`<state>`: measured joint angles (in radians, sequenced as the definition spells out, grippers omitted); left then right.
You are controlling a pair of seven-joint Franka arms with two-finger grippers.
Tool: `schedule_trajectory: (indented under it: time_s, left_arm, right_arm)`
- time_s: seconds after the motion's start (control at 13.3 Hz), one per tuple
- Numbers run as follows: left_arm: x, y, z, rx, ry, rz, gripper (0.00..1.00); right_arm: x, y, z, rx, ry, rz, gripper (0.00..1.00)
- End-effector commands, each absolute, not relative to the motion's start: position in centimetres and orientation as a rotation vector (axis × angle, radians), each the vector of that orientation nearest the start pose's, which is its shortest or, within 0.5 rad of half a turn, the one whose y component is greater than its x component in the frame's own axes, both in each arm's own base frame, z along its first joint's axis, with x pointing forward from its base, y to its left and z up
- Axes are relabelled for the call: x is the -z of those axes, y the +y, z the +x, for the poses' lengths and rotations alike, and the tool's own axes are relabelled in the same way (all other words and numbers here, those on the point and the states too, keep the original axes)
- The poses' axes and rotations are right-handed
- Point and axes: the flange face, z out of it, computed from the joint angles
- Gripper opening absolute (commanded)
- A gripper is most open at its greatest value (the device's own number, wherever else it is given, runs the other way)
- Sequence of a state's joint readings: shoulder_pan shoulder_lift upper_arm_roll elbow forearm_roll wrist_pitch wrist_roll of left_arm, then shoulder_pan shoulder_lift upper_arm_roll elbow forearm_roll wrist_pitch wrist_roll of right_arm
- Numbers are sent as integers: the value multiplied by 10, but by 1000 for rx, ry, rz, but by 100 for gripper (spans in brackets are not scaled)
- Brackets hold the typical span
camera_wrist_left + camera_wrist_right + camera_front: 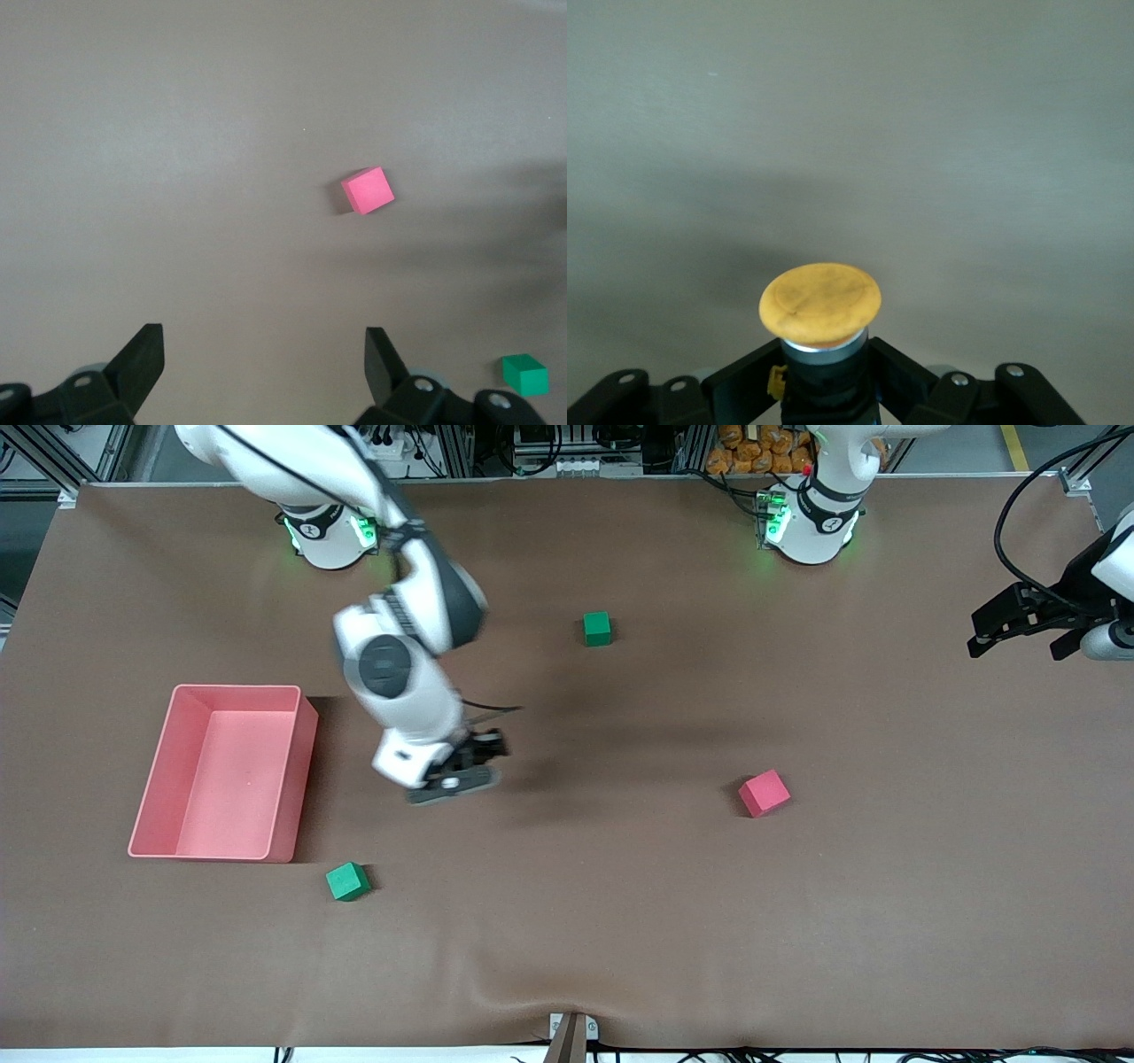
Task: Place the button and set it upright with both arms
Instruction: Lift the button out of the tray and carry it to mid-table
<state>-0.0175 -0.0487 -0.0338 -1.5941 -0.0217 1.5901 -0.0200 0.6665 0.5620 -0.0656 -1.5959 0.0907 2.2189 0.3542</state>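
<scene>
The right gripper [467, 766] is seen closed around the dark body of the button [820, 305], with the round orange cap standing clear of the fingers [895, 372] in the right wrist view. The button is thus held in the air, over bare brown table [620, 921] roughly midway between the edge where the arm bases stand and the edge nearest the front camera, toward the right arm's end. In the front view the button itself is hidden by the gripper.

The button is judged to be light, rigid and hard, with a smooth cylindrical body that could twist or slip between flat fingers. A hold low on the body, below the silver collar, is judged best; the cap should be left free, since it overhangs and may be pressed in if squeezed. Being small with a broad top, it may tip when set down unless lowered squarely.

Beside the right gripper, nearer that end of the table, a pink tray [226, 775] is set. A green cube [347, 881] lies nearer the front camera's edge, and a second green cube [597, 628] lies closer to the bases' edge. A pink cube [764, 793] rests toward the left arm's end.

The left gripper [1028, 627] is held wide open and empty, waiting up over that end of the table.
</scene>
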Motion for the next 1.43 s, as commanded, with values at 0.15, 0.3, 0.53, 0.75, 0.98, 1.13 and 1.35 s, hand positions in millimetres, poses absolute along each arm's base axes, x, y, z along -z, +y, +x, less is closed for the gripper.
schedule_trajectory:
  time_s: [0.15, 0.3, 0.53, 0.75, 0.98, 1.13, 1.35]
  left_arm:
    - [-644, -32, 542, 67, 49, -3167, 100]
    - [-644, -32, 542, 66, 49, -3168, 100]
    - [-644, -32, 542, 64, 52, -3168, 100]
    - [-641, -33, 544, 57, 54, -3168, 100]
    - [-641, -36, 544, 55, 45, -3208, 100]
    - [-638, -36, 546, 48, 50, -3212, 100]
    - [-627, -33, 551, 12, 54, -3210, 100]
  right_arm:
    - [-239, 493, 562, 178, -101, -3134, 0]
    - [-204, 524, 545, 232, -136, -3115, 0]
    - [-169, 544, 535, 250, -96, -3126, 0]
    - [-166, 545, 533, 246, -58, -3127, 71]
    - [-175, 541, 542, 299, -48, -3113, 100]
    - [-198, 537, 552, 322, -30, -3097, 100]
    - [-260, 494, 597, 353, 93, -3070, 100]
